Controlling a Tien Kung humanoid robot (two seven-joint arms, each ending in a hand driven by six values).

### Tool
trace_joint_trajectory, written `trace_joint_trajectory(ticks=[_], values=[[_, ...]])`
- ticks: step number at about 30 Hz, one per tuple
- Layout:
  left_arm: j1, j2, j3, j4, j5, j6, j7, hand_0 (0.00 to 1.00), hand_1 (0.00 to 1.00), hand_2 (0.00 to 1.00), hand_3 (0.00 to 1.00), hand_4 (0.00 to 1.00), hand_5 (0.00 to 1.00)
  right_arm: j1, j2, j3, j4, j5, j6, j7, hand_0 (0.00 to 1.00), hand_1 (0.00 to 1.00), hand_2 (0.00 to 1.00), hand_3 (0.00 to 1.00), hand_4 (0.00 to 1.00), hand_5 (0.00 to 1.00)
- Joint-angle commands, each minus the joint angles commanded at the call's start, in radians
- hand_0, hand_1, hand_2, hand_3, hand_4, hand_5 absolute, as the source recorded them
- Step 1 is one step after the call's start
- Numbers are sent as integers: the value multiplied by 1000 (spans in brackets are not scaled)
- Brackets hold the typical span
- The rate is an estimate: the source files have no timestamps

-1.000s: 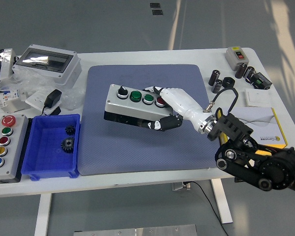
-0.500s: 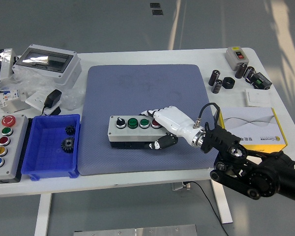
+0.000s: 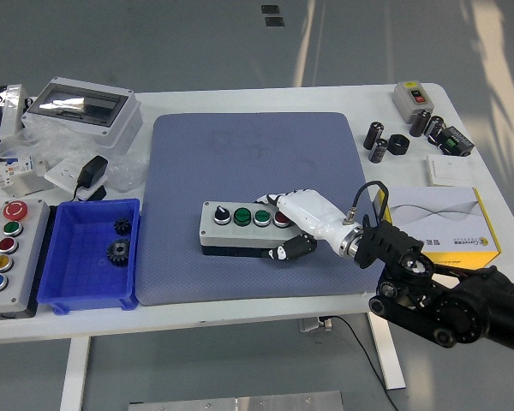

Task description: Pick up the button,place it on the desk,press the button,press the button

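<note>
Head view shows my right arm (image 3: 450,300) coming in from the lower right corner, black and jointed, over the near edge of the white worktop (image 3: 240,318). At its end my right hand (image 3: 304,224), white with dark fingertips, is closed around the right end of the button box (image 3: 244,228): the upper fingers (image 3: 278,200) lie over the top near the red button, and the thumb presses against the front side below. The button box is grey with a dark base and carries a row of one black knob, two green buttons and one red button. It sits on the near part of the blue-grey mat (image 3: 257,163), close to the mat's front edge; I cannot tell if its base is fully down on the mat. My left hand is not visible.

To the left, near the front, a second control box (image 3: 7,248) with red, green, yellow and blue buttons lies on the worktop, and just beside it a blue tray (image 3: 68,295) holds two dark gears (image 3: 117,250). To the right of my hand is a white and yellow carton (image 3: 450,218).

Farther back on the left are a black adapter (image 3: 92,174) and a grey enclosure (image 3: 81,110) with a clear lid. At the far right corner stand small black cylinders (image 3: 377,141) and a small switch box (image 3: 410,97).
</note>
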Motion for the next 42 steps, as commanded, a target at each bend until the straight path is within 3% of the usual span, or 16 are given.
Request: trace_joint_trajectory(ticks=[1,6,7,23,42], values=[[0,0,0,0,1,0,0,636,597,546,594,624,229,0,-1,0,0,3,0,0,870,820,855,912,361,19],[0,0,-2,0,3,0,1,636,597,546,594,624,229,-2,-6,1,5,21,4,1,870,820,855,912,361,19],[0,1,-2,0,3,0,1,636,597,546,593,623,227,-2,-9,2,7,27,5,2,904,847,891,950,438,49],[1,2,-6,0,10,-1,3,636,596,545,593,619,218,-1,-25,-17,19,98,11,12,906,858,913,967,476,70],[3,2,-6,0,14,-3,5,635,596,544,592,618,216,2,-46,15,38,152,50,37,903,864,927,998,512,75]])
